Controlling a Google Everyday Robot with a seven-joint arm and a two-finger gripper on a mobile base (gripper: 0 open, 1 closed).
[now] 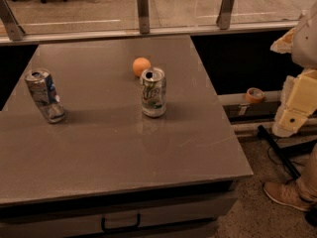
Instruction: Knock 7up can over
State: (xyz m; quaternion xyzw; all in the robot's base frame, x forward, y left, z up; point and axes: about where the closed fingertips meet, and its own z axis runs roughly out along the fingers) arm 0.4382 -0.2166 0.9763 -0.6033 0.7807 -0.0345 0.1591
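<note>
The 7up can (153, 92), silver-white with green lettering and dented sides, stands upright near the middle of the grey table (114, 152). Its top is open. My arm comes in at the right edge of the view, and its cream-coloured gripper (293, 114) hangs beside the table, off its right side. The gripper is well to the right of the can and slightly nearer the camera, not touching it.
An orange (141, 66) lies just behind and left of the can. A silver can with blue markings (45, 96) stands upright at the table's left. A glass railing (142, 11) runs behind. A tape roll (255, 94) sits on a ledge at right; a person's shoe (285, 193) is on the floor.
</note>
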